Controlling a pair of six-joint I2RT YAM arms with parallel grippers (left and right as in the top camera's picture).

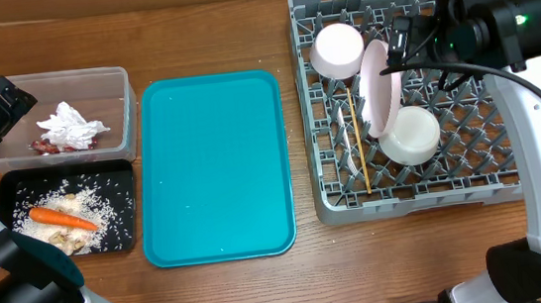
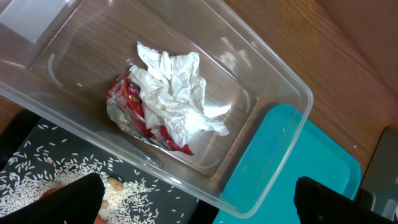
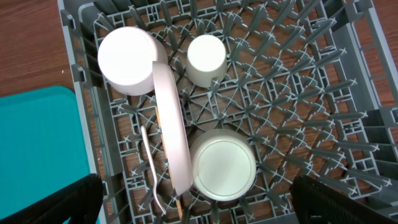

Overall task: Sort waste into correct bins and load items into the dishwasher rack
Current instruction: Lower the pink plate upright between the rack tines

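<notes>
We note both grippers spread wide, empty: left gripper (image 2: 199,199) over the clear tub (image 2: 292,84) containing napkin (image 2: 174,93) and red wrapper (image 2: 134,102); right gripper (image 3: 196,202) above the rack (image 3: 311,81), pink plate (image 3: 171,124) standing on edge inside.

The left pincer (image 1: 2,104) hangs at the far left, jaws spread wide. The right pincer (image 1: 407,43) reaches leftward from the far right, jaws parted just as wide.
</notes>
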